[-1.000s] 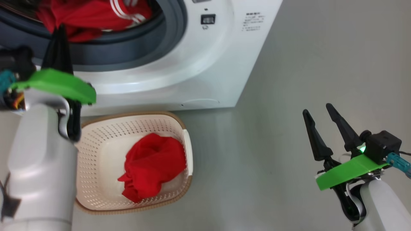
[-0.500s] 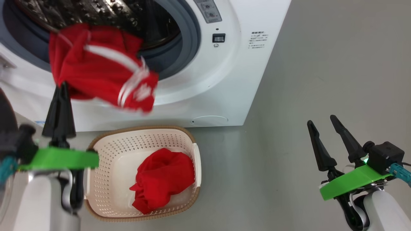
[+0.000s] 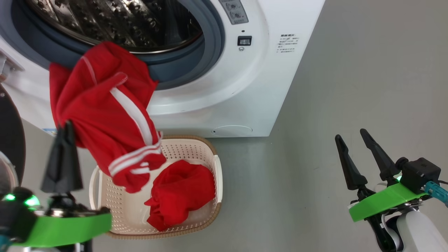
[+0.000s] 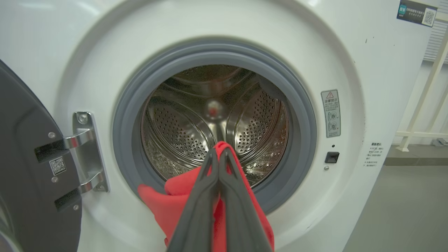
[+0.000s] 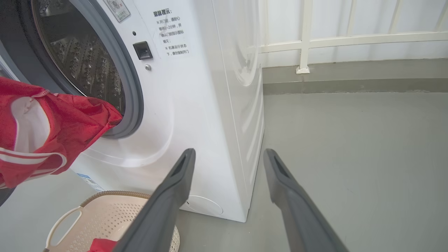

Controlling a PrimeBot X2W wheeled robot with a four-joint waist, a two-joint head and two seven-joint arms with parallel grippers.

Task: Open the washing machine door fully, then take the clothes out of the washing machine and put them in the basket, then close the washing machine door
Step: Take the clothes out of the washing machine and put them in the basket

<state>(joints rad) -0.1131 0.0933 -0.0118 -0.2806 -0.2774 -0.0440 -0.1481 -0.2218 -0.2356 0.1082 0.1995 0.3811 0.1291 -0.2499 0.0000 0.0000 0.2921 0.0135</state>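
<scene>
**Striped garment clenched in the left tool, hanging by the basket**

At the far left the washing machine door [image 3: 9, 140] stands swung open, its dark edge just beside the left tool [image 3: 66, 123]. That tool's two fingers are pressed together on the striped red garment [image 3: 105, 112], gripping it near its left side. The cloth rises above the fingertips, with its upper end at the lower lip of the grey gasket [image 3: 210, 45]. It falls to the right, and its white-banded hem crosses the left part of the basket [image 3: 214, 154] in the head view; whether it touches the rim cannot be told. In the left wrist view the red fabric is pinched at the fingertips before the mouth of the steel drum [image 4: 217, 115].

The basket sits on the floor [image 3: 350, 87] close against the foot of the washing machine [image 3: 252, 87], with a plain red garment [image 3: 182, 190] bunched in its right half. Right of the basket and the washer's corner, a broad stretch of grey floor runs to the right tool [image 3: 350, 134]. This tool is well apart from clothes and basket, fingers spread and grasping nothing. In the right wrist view a white railing [image 5: 350, 38] runs along the wall beyond the washer
</scene>
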